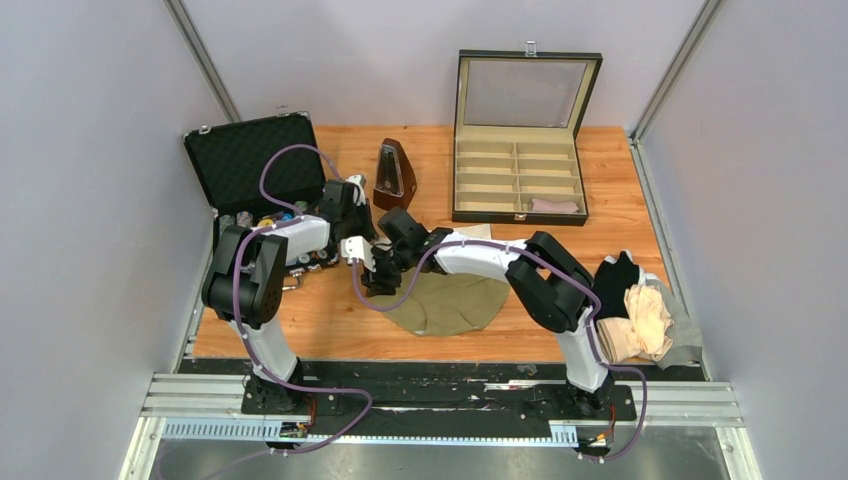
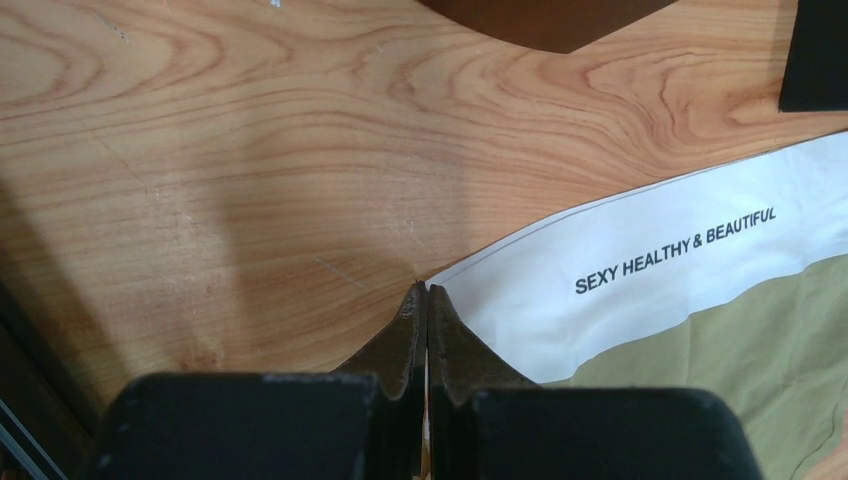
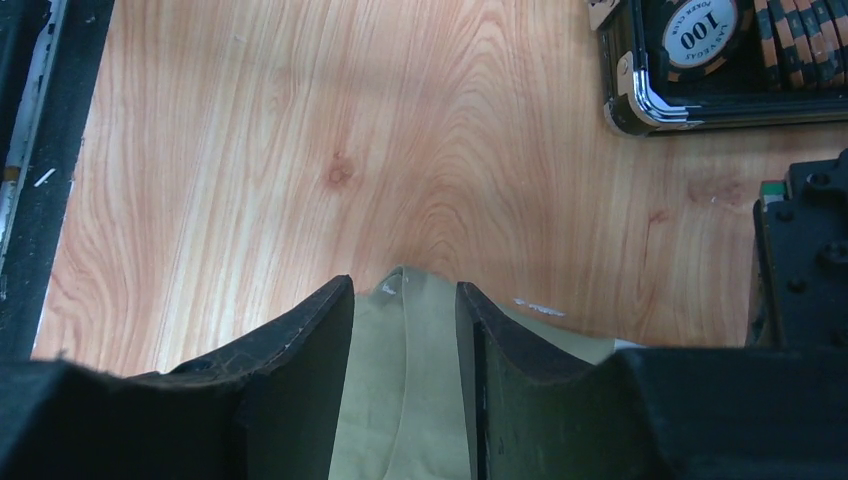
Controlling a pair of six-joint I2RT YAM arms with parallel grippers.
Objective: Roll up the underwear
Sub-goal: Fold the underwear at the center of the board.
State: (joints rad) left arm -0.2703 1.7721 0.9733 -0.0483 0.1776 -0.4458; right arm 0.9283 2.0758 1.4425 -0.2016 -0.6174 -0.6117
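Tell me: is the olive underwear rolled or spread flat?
Spread flat. The olive underwear lies open on the table, its white waistband flat, no roll visible.

Top external: high behind arm bases, looking down over whole light wooden bench (image 1: 330,320). Wrist cameras: very close, facing down past left hand (image 2: 427,288), right hand (image 3: 404,284). All share olive-khaki cloth underwear with white waistband (image 1: 450,305).

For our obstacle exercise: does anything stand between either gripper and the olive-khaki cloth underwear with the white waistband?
Nothing visible does. The shut left gripper sits at the white waistband corner of the olive-khaki cloth underwear; the open right gripper straddles its olive edge.
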